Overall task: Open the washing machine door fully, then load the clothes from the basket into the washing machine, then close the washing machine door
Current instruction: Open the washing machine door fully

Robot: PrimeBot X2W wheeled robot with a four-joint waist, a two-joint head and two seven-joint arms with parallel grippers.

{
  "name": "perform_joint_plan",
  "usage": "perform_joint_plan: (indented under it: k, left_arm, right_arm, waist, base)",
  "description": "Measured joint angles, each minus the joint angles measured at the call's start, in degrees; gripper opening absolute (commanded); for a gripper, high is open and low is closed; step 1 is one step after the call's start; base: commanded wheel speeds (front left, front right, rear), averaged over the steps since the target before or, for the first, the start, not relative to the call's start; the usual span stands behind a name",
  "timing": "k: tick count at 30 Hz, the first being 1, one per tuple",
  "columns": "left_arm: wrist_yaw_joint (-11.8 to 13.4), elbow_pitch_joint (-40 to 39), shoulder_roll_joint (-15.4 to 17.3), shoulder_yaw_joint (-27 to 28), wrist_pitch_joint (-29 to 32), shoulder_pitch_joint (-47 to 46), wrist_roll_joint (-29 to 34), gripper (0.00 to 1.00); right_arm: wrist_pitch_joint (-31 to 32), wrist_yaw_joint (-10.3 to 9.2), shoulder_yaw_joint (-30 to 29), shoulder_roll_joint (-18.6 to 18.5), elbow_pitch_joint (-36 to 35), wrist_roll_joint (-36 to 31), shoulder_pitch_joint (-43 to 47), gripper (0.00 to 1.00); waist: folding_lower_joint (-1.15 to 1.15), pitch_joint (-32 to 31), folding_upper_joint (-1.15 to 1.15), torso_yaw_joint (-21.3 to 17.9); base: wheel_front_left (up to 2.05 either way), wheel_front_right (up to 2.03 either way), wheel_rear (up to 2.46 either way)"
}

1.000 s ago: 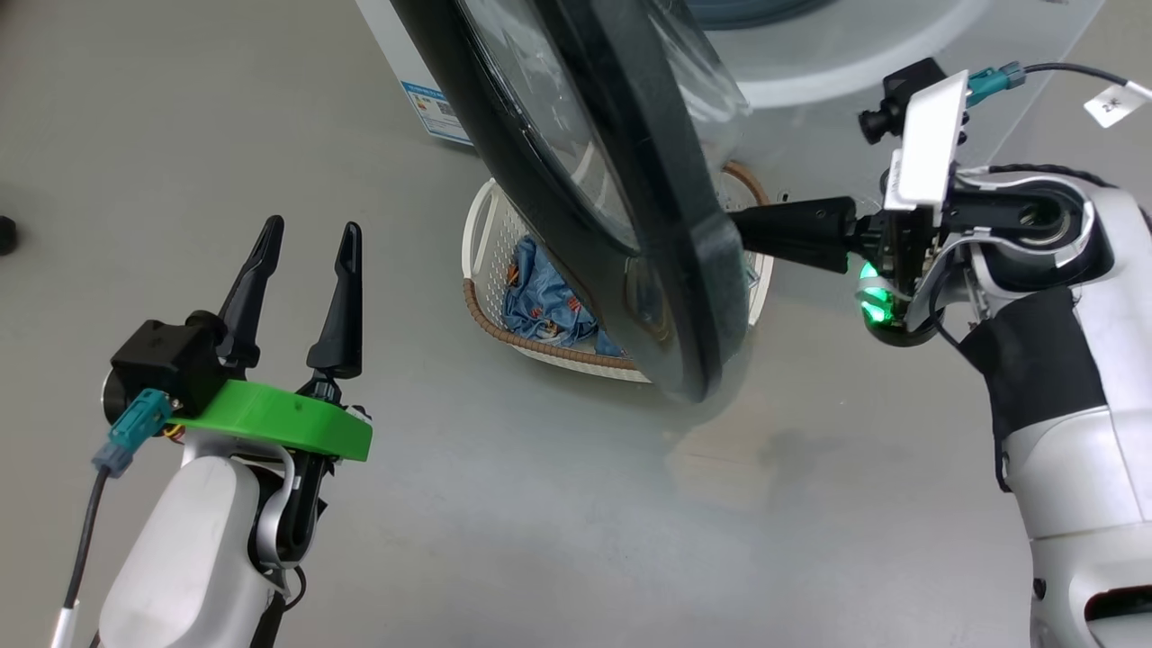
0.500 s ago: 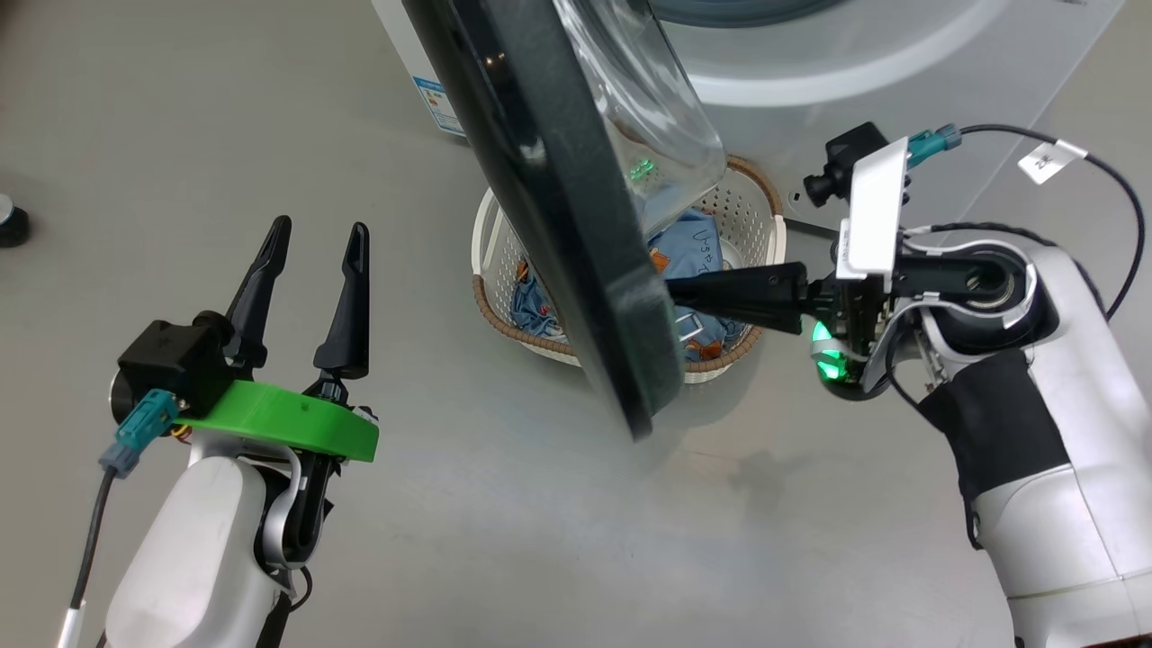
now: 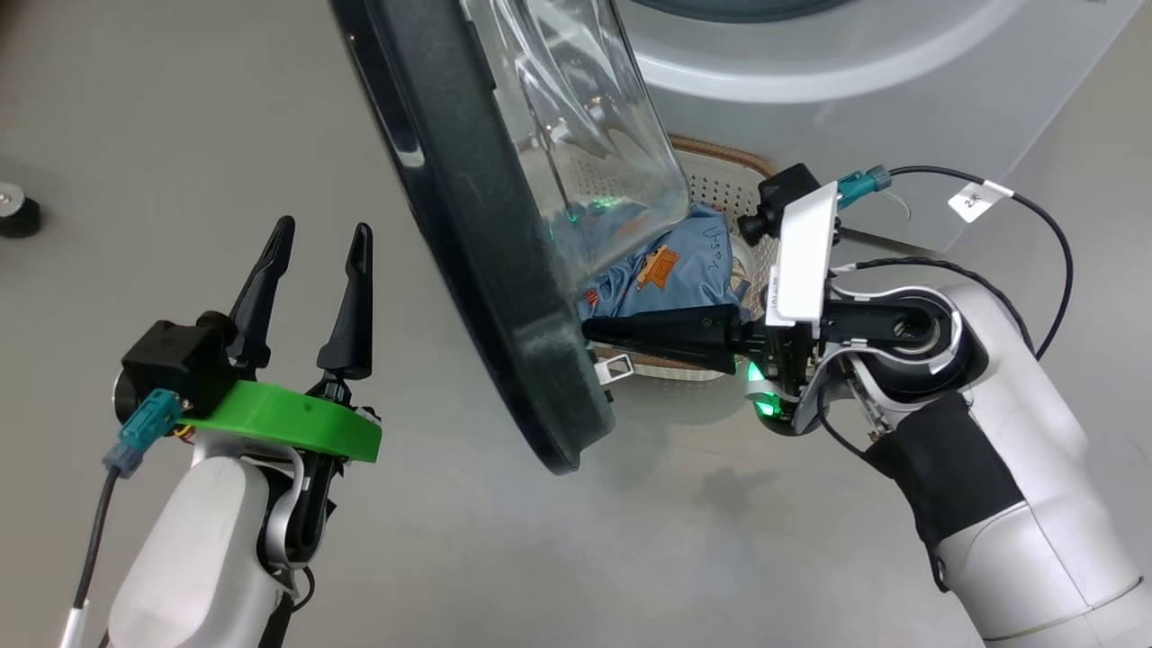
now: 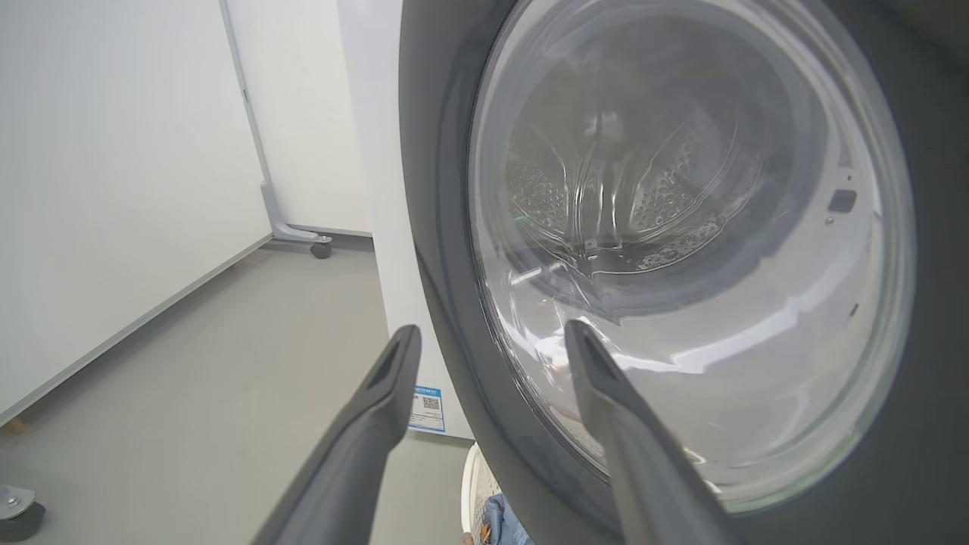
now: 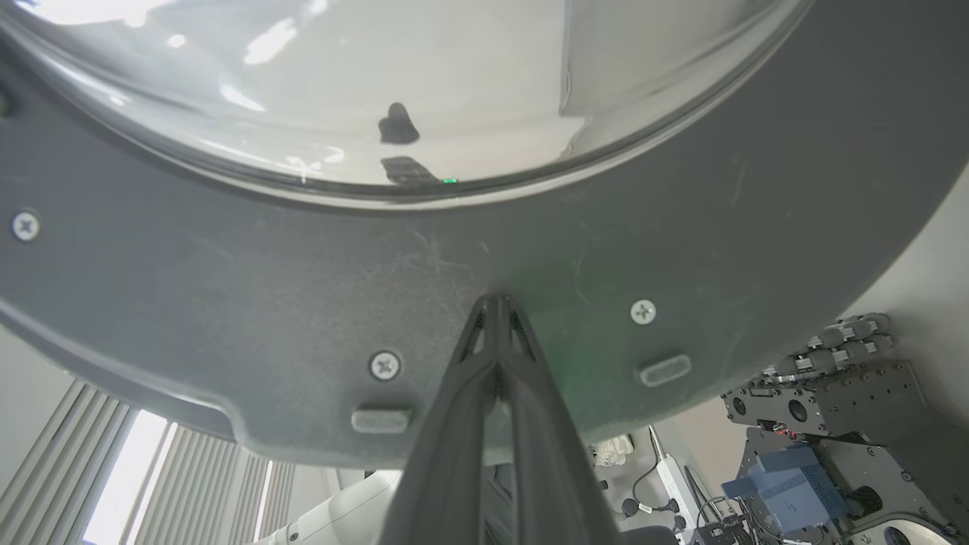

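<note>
R arm [image 3: 990,468] at 4 o'clock, elbow bent. R gripper [image 3: 594,330] is clenched, empty, fingers level pointing to 9, tips against inner face of the washing machine door [image 3: 468,225]. L gripper [image 3: 319,229] at 8 o'clock, released, clear of door. Door is part-open at 12. Basket [image 3: 720,148] w/ clothes [image 3: 666,270] sits at 1 on the grey floor [image 3: 180,135], by the washing machine [image 3: 810,81].

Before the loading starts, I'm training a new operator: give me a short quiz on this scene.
1. True or false: the left gripper stands open, holding nothing.
2. The right gripper, shut, touches with its tips: A the washing machine door on its inner face; B the drum; C the floor.
3. Where do the clothes lie?
Key: 1 true; 2 A; 3 in the basket.
</note>
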Motion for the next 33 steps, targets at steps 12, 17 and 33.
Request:
perform_joint_plan:
  k: [12,17,33]
  left_arm:
    - [0.0,0.19,-0.35,0.0,0.0,-0.07,0.0,1.0]
    - [0.0,0.25,-0.62,0.02,0.0,-0.09,0.0,1.0]
    - [0.0,0.77,-0.81,1.32,0.0,-0.09,0.0,1.0]
  right_arm:
    - [-6.46,0.01,6.66,-0.02,-1.13,3.92,0.05,0.0]
    - [-8.82,0.01,8.71,-0.04,-1.13,5.23,0.05,0.0]
    - [-13.95,1.09,10.5,0.12,0.8,7.01,-0.03,0.0]
  waist:
    - [0.0,-0.06,0.0,0.44]
    - [0.0,-0.12,0.0,0.64]
    - [0.0,-1.66,0.0,0.18]
  base:
    - [0.0,0.0,0.0]
    - [0.0,0.0,0.0]
    - [0.0,0.0,0.0]
